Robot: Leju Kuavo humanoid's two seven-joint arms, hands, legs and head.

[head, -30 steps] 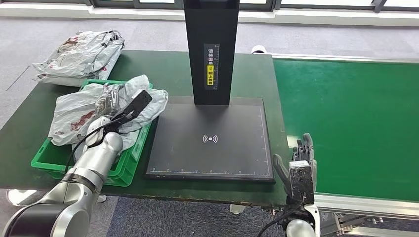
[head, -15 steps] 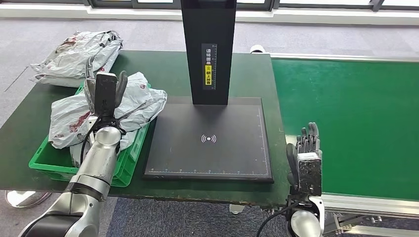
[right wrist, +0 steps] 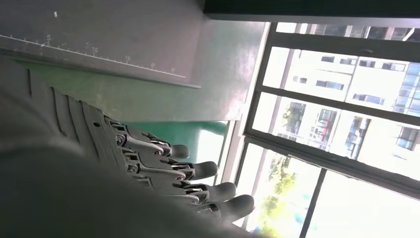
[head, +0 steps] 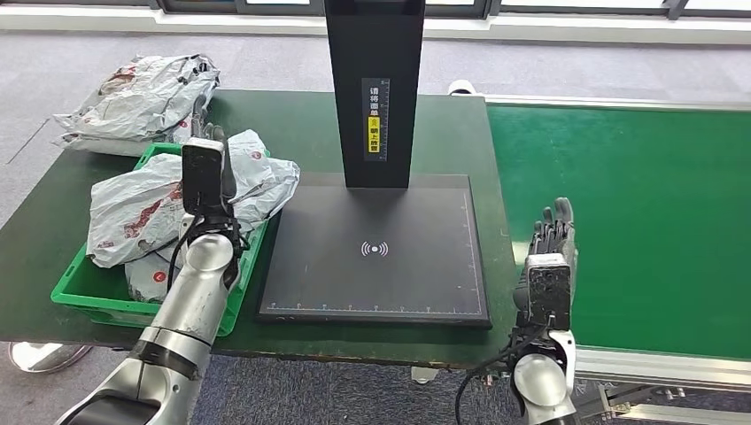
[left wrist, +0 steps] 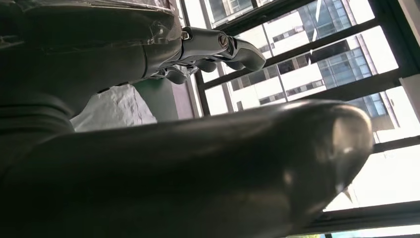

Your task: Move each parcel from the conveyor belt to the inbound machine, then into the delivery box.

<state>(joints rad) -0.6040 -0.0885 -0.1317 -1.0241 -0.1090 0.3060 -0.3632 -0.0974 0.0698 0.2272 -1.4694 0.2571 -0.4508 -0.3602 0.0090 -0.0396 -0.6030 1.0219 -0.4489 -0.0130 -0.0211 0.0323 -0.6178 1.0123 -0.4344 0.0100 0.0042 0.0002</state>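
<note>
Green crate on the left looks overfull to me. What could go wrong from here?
1. The white parcels are heaped above the green crate rim, so another one may slide off onto the table.
2. The left hand is raised well above the heap and could snag a bag when the arm comes back down.
3. The conveyor belt shows no parcel near the right hand; it may reach at nothing.

Right hand [right wrist: 148, 168] reaching in with dark fingers [right wrist: 198, 171] straight, side by side, holding nothing. Beyond the fingers, green belt [right wrist: 203, 136]. Beside the belt, green table [right wrist: 148, 96] bearing the dark scanner pad [right wrist: 109, 29] with a ruled edge. Past the table, windows [right wrist: 341, 99], bright, with buildings outside.
</note>
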